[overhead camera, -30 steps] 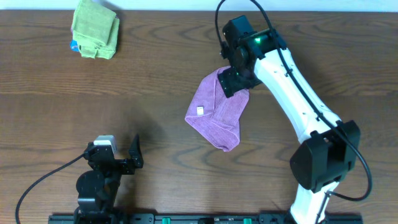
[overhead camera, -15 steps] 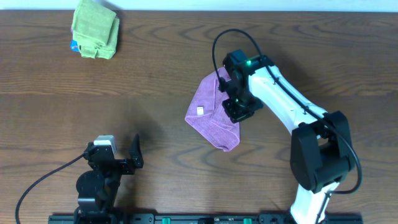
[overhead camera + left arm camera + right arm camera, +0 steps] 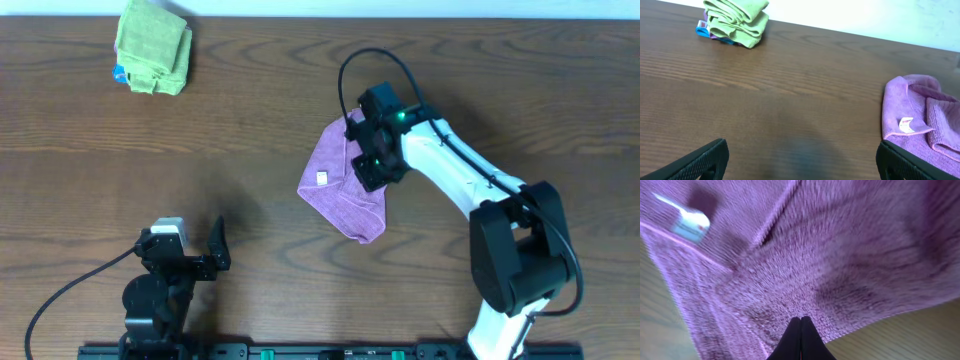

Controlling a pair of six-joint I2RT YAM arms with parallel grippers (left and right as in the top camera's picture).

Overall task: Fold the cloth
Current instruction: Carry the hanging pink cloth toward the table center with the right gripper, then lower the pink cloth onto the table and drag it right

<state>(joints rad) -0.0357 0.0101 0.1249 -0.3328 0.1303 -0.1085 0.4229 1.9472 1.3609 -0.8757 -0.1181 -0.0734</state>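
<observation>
Right tool [image 3: 801, 330] pinched closed, arm reaching forward; left tool [image 3: 802, 162] spread wide, arm folded back

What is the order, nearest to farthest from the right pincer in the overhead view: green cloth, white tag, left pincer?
1. White tag, on the purple cloth close beside the right pincer.
2. Left pincer, near the front edge, on the left.
3. Green cloth, folded in the far left corner.
</observation>
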